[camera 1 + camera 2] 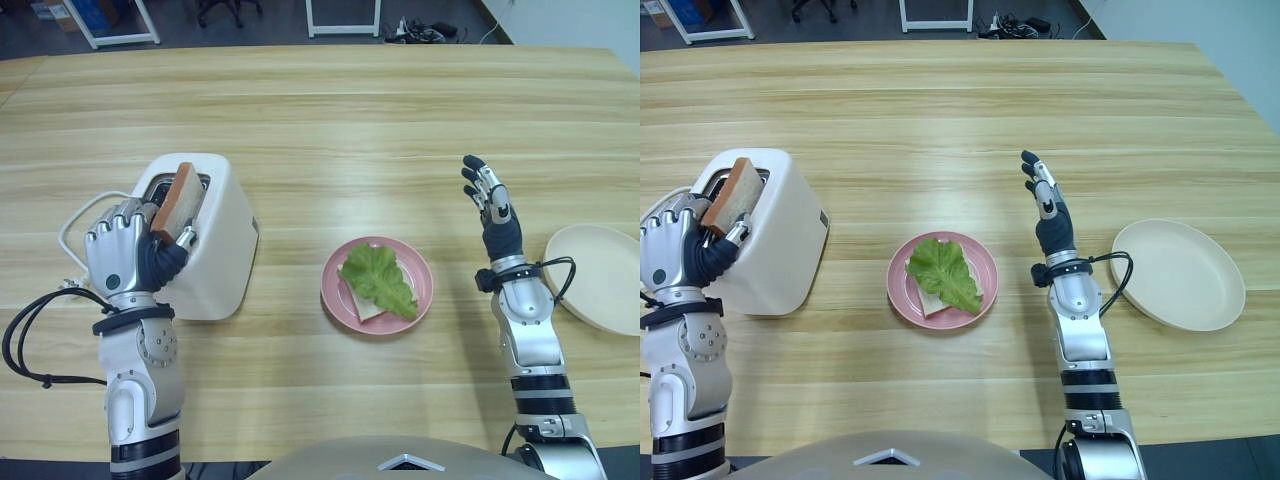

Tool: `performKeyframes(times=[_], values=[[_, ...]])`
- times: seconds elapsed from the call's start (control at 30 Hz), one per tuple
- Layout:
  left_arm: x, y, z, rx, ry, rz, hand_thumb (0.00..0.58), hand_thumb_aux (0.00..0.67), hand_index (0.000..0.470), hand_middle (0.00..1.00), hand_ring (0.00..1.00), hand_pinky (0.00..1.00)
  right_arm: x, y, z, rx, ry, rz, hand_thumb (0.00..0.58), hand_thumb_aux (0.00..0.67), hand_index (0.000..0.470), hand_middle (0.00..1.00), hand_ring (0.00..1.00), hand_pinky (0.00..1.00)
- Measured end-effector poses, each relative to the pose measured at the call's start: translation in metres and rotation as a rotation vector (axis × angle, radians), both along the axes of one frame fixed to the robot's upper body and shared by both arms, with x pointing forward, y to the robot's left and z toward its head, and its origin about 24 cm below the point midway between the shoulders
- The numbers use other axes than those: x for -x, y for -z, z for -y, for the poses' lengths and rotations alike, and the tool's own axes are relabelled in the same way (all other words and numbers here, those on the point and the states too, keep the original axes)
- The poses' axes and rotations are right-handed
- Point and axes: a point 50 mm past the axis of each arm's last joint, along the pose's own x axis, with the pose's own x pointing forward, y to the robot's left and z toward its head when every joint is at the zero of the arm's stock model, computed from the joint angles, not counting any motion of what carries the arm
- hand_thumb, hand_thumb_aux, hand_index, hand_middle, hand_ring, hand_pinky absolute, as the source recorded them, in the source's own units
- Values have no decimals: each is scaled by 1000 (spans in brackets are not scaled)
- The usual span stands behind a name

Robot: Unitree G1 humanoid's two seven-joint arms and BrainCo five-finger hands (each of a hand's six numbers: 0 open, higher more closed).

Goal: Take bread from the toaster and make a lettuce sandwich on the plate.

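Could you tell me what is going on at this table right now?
The robot is partway through making a sandwich. Its left robot hand grips a slice of bread that stands tilted, partly out of the white toaster. On the pink plate a bottom slice already lies with a lettuce leaf on top. The right robot hand is open and holds nothing, between the pink plate and a cream plate.

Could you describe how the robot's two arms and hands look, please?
The left hand has silver fingers, dark grey padding and a round disc on its back. The right hand is mostly black with silver finger parts. Both forearms are silver with black bands. A black cable loops beside each wrist.
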Motion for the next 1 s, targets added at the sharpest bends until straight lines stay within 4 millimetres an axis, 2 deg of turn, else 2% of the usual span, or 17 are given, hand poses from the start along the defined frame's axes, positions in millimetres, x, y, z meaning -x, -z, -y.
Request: performKeyframes(times=[0.17,0.33,0.5,0.57,0.63,0.7,0.77,0.8,0.9,0.97,1.0], values=[[3,-7,6,-12,28,135,580,670,470,1000,1000,1000,0,0,1,14,7,0,0,0,0,0,0,0],[18,-47,28,-171,131,519,580,670,470,1000,1000,1000,-1,5,1,68,31,-5,0,0,0,0,0,0],[31,-68,51,-230,296,728,580,670,470,1000,1000,1000,-1,10,0,107,41,-7,0,0,0,0,0,0],[30,-71,61,-163,400,741,580,670,470,1000,1000,1000,-1,11,0,110,43,-10,0,0,0,0,0,0],[23,-71,72,2,525,703,580,670,470,1000,1000,1000,-2,12,2,119,54,-10,0,0,0,0,0,0],[15,-64,80,192,611,634,580,670,470,1000,1000,1000,-3,12,3,120,61,-8,0,0,0,0,0,0],[-2,-43,94,477,713,457,580,670,470,1000,1000,1000,-5,11,8,121,80,-2,0,0,0,0,0,0],[-8,-34,100,562,737,387,580,670,470,1000,1000,1000,-6,10,10,121,88,3,0,0,0,0,0,0],[-34,15,121,928,789,23,580,670,470,1000,1000,1000,-9,5,23,133,129,15,0,0,0,0,0,0],[-46,42,130,1101,778,-137,580,670,470,1000,1000,1000,-9,7,28,136,145,4,0,0,0,0,0,0],[-50,49,132,1162,777,-181,580,670,470,1000,1000,1000,-9,9,29,136,147,-2,0,0,0,0,0,0]])
